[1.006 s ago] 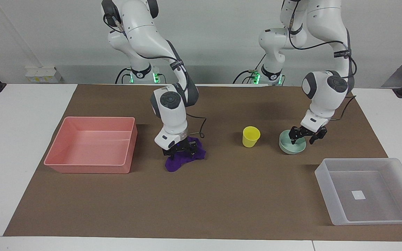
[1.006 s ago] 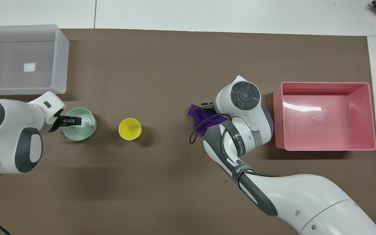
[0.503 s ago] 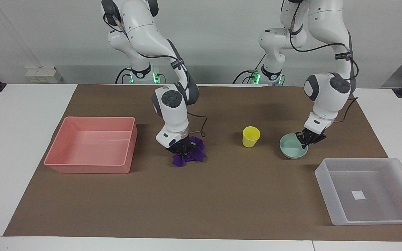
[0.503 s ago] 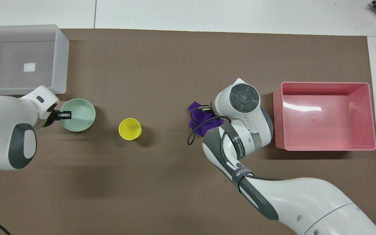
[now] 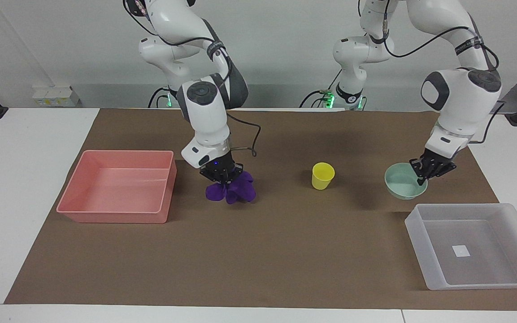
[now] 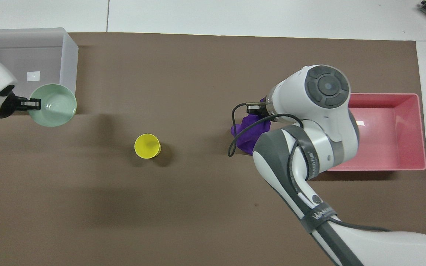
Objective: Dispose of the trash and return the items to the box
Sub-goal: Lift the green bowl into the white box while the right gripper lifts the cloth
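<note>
The right gripper (image 5: pixel 221 176) pinches the purple rag (image 5: pixel 231 190), apparently lifted off the brown mat (image 5: pixel 258 251), with the pink tray (image 5: pixel 119 186) beside it. The left gripper (image 5: pixel 424 176) clamps the mint bowl's (image 5: pixel 402 186) rim, raised beside the clear box (image 5: pixel 478 244). Between the grippers the yellow cup (image 5: pixel 322 175) stands upright.

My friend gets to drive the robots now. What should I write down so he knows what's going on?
Left gripper: shut on the rim of the green bowl, lifted over the mat beside the clear box.
Right gripper: shut on the purple rag, lifted over the mat beside the pink tray.
Yellow cup: upright on the mat between the two arms, untouched.
Done: both pickups. Nothing is in the box or the tray yet.
Left: bowl into the clear box, probably rag into the pink tray, then cup into the box.
</note>
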